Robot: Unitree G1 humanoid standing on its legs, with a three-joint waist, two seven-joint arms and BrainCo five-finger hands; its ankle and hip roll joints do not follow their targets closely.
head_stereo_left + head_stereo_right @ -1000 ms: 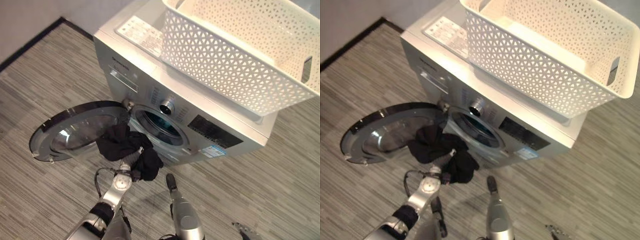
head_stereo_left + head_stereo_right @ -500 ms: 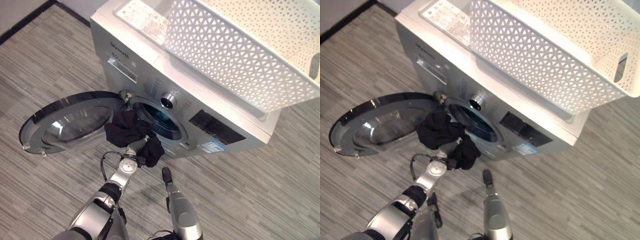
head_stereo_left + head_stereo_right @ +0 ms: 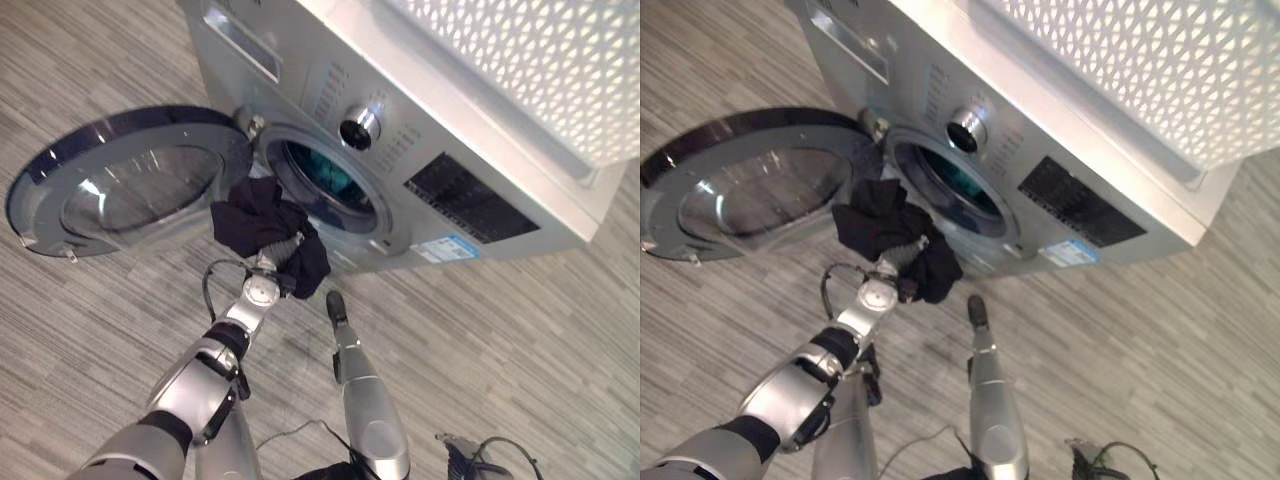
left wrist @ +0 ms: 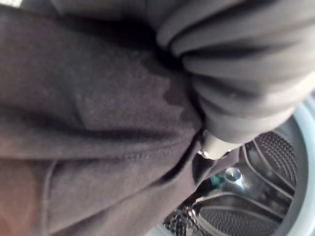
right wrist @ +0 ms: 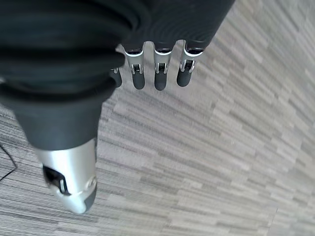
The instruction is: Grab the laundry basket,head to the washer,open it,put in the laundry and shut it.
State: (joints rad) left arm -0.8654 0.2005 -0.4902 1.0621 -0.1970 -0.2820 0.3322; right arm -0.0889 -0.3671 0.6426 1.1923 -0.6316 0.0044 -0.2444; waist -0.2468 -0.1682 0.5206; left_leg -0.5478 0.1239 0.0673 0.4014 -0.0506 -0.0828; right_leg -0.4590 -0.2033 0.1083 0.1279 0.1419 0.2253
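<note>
Far left: round washer door [image 3: 120, 185] swung wide open, lying low over the striped floor [image 3: 520, 330]. Next, left hand [image 3: 283, 262] clenched round a bundle of black laundry [image 3: 258, 222], held just in front of the drum opening [image 3: 322, 182]. Opening lies up and slightly right of the bundle, near it; left wrist view shows the drum's perforated wall just past the cloth. Judgement: a short push forward along the arm's line would carry the laundry in. Right hand [image 5: 155, 69] hangs over bare floor, fingers relaxed, holding nothing, farther from the opening. White basket [image 3: 520, 60] sits atop the washer [image 3: 480, 190], upper right.
</note>
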